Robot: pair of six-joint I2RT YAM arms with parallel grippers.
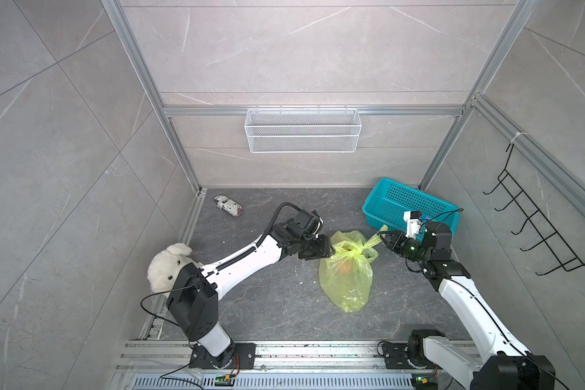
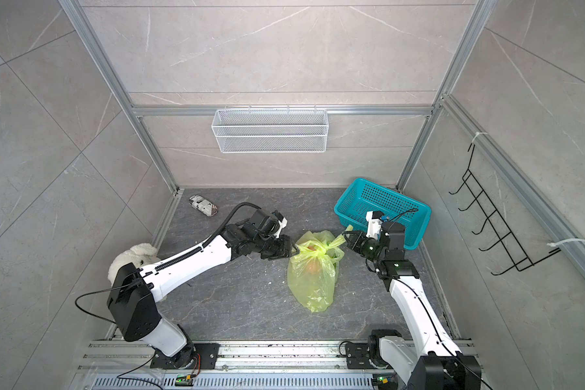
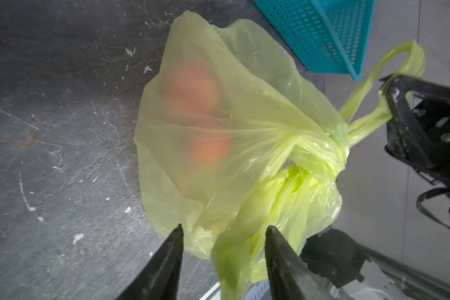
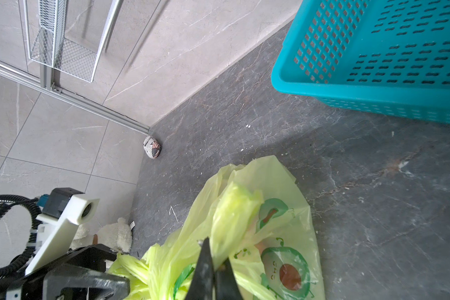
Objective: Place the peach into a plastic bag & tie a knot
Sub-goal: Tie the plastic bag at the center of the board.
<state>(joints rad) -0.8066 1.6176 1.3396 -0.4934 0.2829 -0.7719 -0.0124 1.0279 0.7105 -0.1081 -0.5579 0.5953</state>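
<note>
Thin, light, slippery plastic bag (image 1: 347, 280) lies just beside the teal basket (image 1: 399, 202), peach (image 1: 345, 268) inside, knot (image 1: 356, 250) formed; right end effector (image 1: 384, 239) pinches one handle strap (image 3: 366, 126); left end effector (image 3: 224, 228) has its jaws spread around another; straps likely grip best.

Both top views are looking steeply down from high overhead at the whole floor (image 1: 277, 304), while the wrist cameras are peering in close at the bag (image 3: 218, 124) from opposite sides, all four sharing that bag and the basket (image 4: 374, 65) beside it.
</note>
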